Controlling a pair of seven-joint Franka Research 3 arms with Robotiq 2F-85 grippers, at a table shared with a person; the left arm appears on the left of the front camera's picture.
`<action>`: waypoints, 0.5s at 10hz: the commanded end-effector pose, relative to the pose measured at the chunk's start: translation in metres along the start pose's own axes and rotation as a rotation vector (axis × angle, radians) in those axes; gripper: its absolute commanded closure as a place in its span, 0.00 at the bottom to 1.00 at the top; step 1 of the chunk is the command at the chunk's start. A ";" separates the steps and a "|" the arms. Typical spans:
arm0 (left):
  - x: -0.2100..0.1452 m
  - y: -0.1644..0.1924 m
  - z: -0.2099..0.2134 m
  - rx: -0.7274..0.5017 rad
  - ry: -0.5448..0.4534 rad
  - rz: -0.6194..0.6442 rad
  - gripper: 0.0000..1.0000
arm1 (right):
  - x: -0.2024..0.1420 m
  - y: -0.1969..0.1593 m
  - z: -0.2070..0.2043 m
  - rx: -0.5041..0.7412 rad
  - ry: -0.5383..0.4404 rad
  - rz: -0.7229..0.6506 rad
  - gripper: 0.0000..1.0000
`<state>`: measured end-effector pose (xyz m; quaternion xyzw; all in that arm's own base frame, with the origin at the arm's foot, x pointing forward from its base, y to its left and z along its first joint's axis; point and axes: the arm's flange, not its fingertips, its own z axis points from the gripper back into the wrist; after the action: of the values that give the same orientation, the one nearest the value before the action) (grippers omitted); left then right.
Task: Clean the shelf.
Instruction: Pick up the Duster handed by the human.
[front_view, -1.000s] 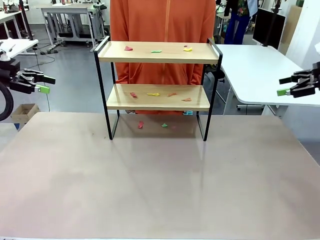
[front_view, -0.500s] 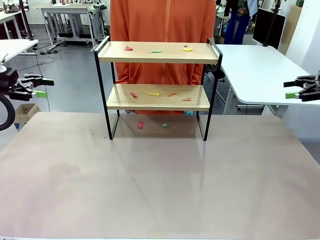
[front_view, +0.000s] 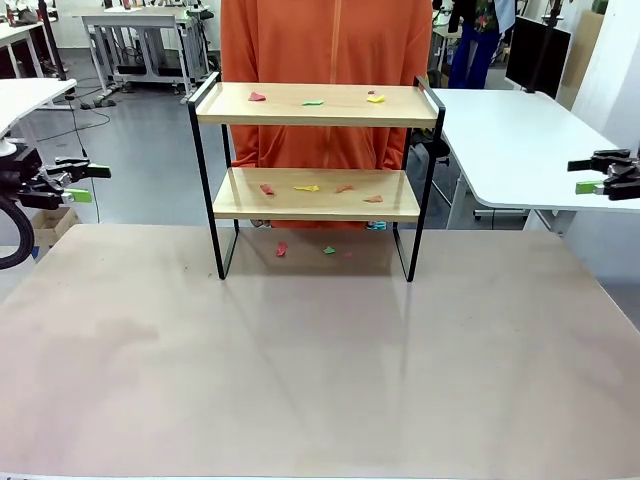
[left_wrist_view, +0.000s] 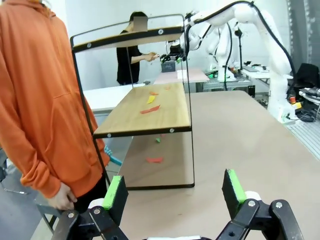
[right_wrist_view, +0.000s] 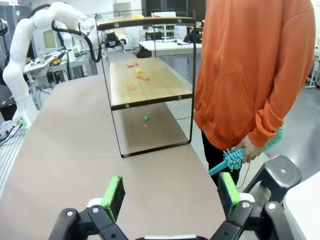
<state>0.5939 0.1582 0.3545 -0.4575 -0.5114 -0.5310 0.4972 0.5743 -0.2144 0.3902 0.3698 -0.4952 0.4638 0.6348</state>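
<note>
The shelf (front_view: 316, 196) stands at the table's far middle, two light wooden boards in a thin black frame. Small coloured scraps lie on its top board (front_view: 313, 102), on its lower board (front_view: 306, 188) and on the table under it (front_view: 281, 249). My left gripper (front_view: 88, 182) hovers open off the table's left side, well away from the shelf. Off the right side, my right gripper (front_view: 583, 176) is open too. The left wrist view looks past my open left gripper (left_wrist_view: 173, 190) at the shelf (left_wrist_view: 145, 107) end-on. My right gripper (right_wrist_view: 171, 191) faces the shelf's (right_wrist_view: 145, 85) other end.
A person in an orange hoodie (front_view: 325, 50) stands right behind the shelf and holds a teal bristle brush (right_wrist_view: 240, 152) low at the side. White tables (front_view: 520, 150) stand to the far right. The wide beige tabletop (front_view: 320, 360) lies bare in front of the shelf.
The right arm has drawn back slightly, farther right, and the left one is a little lower. Their jaws stayed open. The shelf and scraps have not moved.
</note>
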 end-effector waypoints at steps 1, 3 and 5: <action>0.012 0.005 0.004 -0.030 -0.071 0.018 0.00 | 0.014 0.001 0.005 0.019 -0.063 0.006 0.00; 0.018 0.003 0.007 -0.050 -0.104 0.024 0.00 | 0.022 0.006 0.008 0.031 -0.081 0.012 0.00; 0.022 0.002 0.010 -0.053 -0.117 0.023 0.00 | 0.027 0.010 0.009 0.040 -0.086 0.010 0.00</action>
<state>0.5863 0.1627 0.3721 -0.4946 -0.5142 -0.5232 0.4661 0.5643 -0.2158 0.4107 0.3917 -0.5046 0.4733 0.6066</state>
